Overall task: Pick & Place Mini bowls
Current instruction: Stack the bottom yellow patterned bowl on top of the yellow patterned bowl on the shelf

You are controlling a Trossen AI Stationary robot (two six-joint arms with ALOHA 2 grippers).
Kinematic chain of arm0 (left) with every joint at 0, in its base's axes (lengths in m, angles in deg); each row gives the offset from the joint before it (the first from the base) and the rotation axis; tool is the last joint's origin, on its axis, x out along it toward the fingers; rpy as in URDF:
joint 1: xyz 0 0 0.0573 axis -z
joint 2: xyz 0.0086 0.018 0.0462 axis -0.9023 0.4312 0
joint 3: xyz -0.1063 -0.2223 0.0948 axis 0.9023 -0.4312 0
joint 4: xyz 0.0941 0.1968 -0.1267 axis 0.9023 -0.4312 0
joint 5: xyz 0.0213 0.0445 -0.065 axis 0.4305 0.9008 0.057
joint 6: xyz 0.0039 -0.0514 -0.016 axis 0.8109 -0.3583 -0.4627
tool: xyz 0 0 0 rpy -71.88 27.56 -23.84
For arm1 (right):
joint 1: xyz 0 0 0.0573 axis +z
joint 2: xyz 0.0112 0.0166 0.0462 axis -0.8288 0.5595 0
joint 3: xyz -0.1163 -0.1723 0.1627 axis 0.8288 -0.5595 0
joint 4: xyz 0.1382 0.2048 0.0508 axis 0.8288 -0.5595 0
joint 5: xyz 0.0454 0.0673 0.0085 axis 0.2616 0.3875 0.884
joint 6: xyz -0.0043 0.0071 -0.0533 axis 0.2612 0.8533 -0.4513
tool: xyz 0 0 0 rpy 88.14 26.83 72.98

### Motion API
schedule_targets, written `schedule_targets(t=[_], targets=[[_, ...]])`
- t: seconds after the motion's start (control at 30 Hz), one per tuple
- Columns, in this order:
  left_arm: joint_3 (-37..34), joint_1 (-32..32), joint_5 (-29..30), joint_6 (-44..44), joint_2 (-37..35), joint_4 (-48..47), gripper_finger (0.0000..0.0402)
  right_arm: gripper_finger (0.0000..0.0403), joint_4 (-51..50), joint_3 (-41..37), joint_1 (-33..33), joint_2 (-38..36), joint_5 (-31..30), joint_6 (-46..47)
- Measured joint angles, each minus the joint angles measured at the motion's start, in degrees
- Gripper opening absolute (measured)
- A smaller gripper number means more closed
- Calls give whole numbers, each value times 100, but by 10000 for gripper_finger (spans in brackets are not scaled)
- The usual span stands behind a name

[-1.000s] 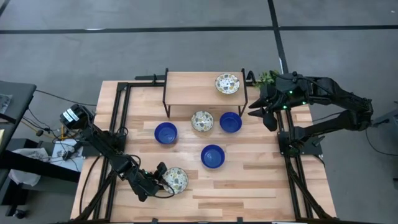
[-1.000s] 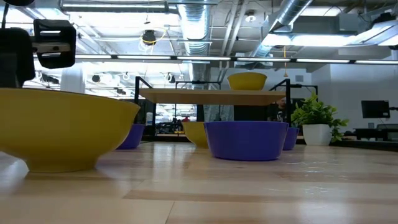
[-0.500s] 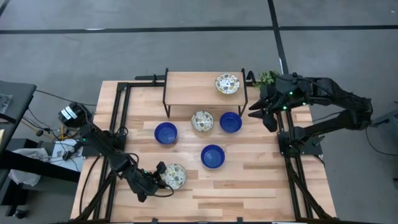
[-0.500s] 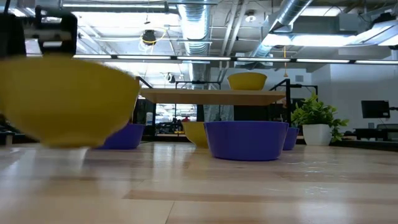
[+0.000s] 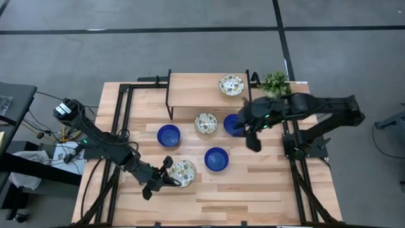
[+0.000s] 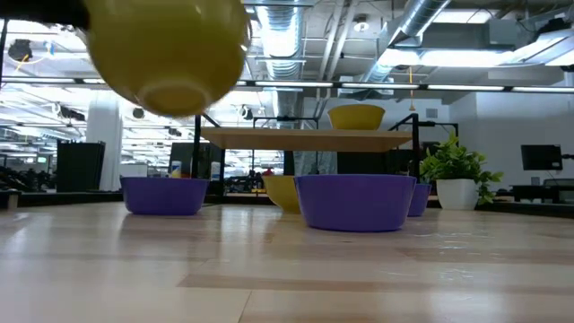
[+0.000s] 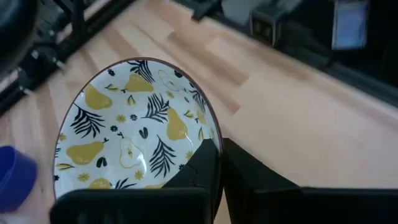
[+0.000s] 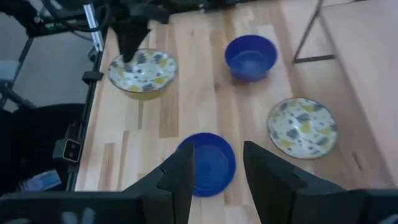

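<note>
My left gripper (image 5: 172, 178) is shut on a cream bowl with a pear and leaf pattern (image 5: 183, 171), near the table's near left corner; the low view shows its yellow outside (image 6: 170, 54) high off the table. My right gripper (image 5: 252, 140) is open and hovers over the middle of the table, its fingers (image 8: 180, 171) standing above a blue bowl (image 8: 208, 163). Three blue bowls (image 5: 168, 135) (image 5: 216, 158) (image 5: 233, 124) and a patterned bowl (image 5: 205, 123) rest on the tabletop. Another patterned bowl (image 5: 231, 85) sits on the raised shelf. My left gripper pinches the patterned bowl's rim (image 7: 208, 140) on the side nearest the arm, one finger (image 7: 202, 171) inside the bowl and the other outside. The fingers come slanting from the table's left. The bowl is lifted clear of the table and hangs out beyond the fingertips.
A wooden shelf on a black frame (image 5: 190, 88) stands at the table's far edge. A small green plant (image 5: 275, 82) sits at the far right. Black rails (image 5: 123, 120) run along both sides. Bare wood lies at the table's near right (image 5: 266, 183).
My left gripper has lifted the patterned bowl off the table and carried it a little toward the table's right. My right arm has swung from beside the plant toward the table's left and near side, and now stands over a blue bowl.
</note>
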Motion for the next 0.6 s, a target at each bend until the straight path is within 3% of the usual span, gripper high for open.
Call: schedule_targets(t=[0.33,0.47,0.6], targets=[[135,-601,-84,807,0,-398,11,127,1107,-2,88,1316,-567,530],[135,-610,399,738,22,-574,11,127,1684,-2,135,1797,-1015,582],[135,-561,831,725,83,-559,11,127,2163,-1,128,2160,-1025,782]])
